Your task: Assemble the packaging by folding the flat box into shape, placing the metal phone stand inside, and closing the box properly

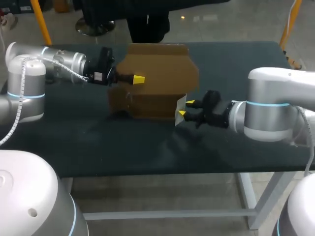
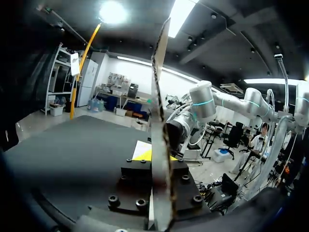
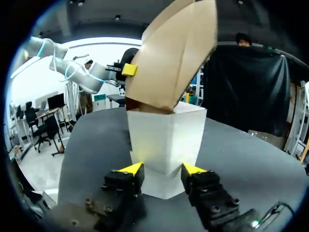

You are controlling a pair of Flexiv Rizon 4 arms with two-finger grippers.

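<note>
Box [image 1: 157, 73] stands part-erected at the middle of the table [image 1: 123, 147]. Its brown walls are up, the top flaps are raised and unclosed, and the end nearest my right arm shows a white outer face. I judge folding to be under way. No phone stand shows in any view, so insertion and closing are outstanding. My left pincer [image 1: 139, 78] is clamped on an upper panel. My right pincer [image 1: 185, 108] sits at the white end; I cannot tell whether it grips.

One box [image 1: 155, 81], one table [image 1: 147, 152] — two grippers: left gripper [image 1: 139, 78], right gripper [image 1: 186, 108].
</note>
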